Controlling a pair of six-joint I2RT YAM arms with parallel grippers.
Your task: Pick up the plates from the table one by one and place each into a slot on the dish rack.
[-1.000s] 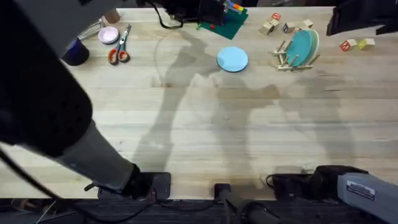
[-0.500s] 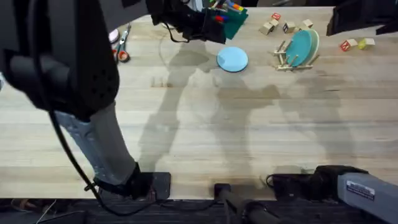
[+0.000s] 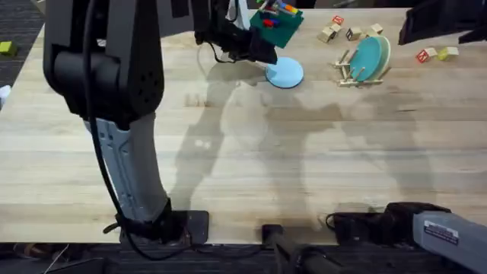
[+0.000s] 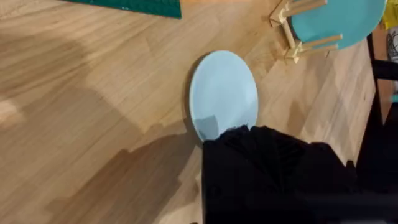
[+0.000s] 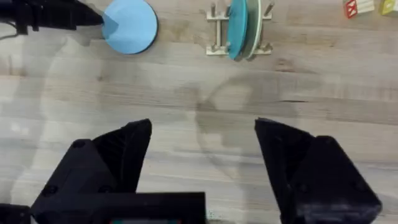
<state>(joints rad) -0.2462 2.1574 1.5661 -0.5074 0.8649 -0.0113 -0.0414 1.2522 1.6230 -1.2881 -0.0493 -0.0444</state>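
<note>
the light blue plate (image 3: 284, 72) is lying flat on the surface (image 3: 251, 152), just ahead of the left pincer (image 3: 259, 55) — its near rim is meeting the black fingertips, and whether those are parted or closed i cannot tell. the teal plate (image 3: 367, 58) is standing upright in the dish rack (image 3: 348, 70), beyond the flat plate. the right pincer (image 5: 202, 165) is hanging wide open and empty, well back from both, so the left arm is the nearer one.
</note>
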